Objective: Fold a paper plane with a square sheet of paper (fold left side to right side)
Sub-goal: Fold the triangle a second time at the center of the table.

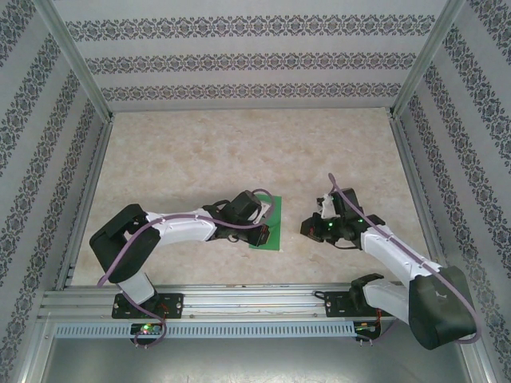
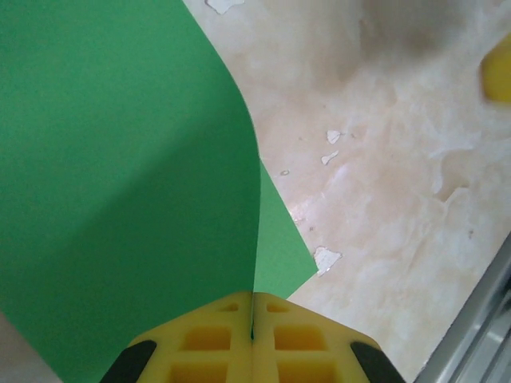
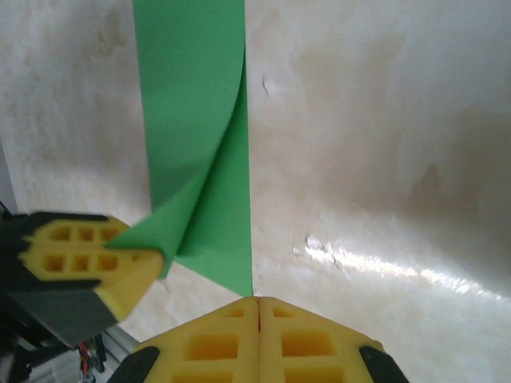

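Note:
The square sheet of paper (image 1: 270, 233) is bright green and lies on the marbled table between the two arms. My left gripper (image 1: 257, 226) is shut on its left side. In the left wrist view the yellow jaws (image 2: 253, 307) pinch the sheet (image 2: 128, 183), which curves up and over the flat part. From the right wrist I see the left gripper's fingers (image 3: 80, 259) holding a lifted corner folded over the sheet (image 3: 196, 104). My right gripper (image 3: 257, 303) is shut, with its tips just short of the sheet's near corner and nothing between them. The paper plane is out of view.
The table (image 1: 239, 152) is beige marble with small chips in its surface (image 2: 327, 259). Patterned walls with metal posts enclose it on three sides. An aluminium rail (image 1: 239, 299) carrying both arm bases runs along the near edge. The right gripper (image 1: 307, 227) stands just right of the sheet.

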Tool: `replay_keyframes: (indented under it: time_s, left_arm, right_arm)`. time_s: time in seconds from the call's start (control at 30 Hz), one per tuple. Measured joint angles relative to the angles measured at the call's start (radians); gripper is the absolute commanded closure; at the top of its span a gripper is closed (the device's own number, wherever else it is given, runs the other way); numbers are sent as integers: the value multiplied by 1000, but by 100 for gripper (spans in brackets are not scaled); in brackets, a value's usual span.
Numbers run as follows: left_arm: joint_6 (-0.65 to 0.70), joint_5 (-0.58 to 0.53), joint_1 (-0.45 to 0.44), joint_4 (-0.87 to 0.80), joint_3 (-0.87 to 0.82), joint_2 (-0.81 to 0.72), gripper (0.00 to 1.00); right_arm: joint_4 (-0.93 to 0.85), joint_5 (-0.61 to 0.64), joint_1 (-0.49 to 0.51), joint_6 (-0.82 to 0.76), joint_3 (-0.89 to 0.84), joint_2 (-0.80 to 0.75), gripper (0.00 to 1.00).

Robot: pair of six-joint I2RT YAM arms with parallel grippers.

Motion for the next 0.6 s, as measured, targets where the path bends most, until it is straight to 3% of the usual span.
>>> replay_keyframes:
  time_s: [0.23,0.6]
  left_arm:
    - [-39,34,25,40,-21,0,100]
    - [-76,53,26,54,-23,1,100]
  right_arm:
    - [121,3,126,63,-36,66,100]
    - [266,28,232,135,-39,168,100]
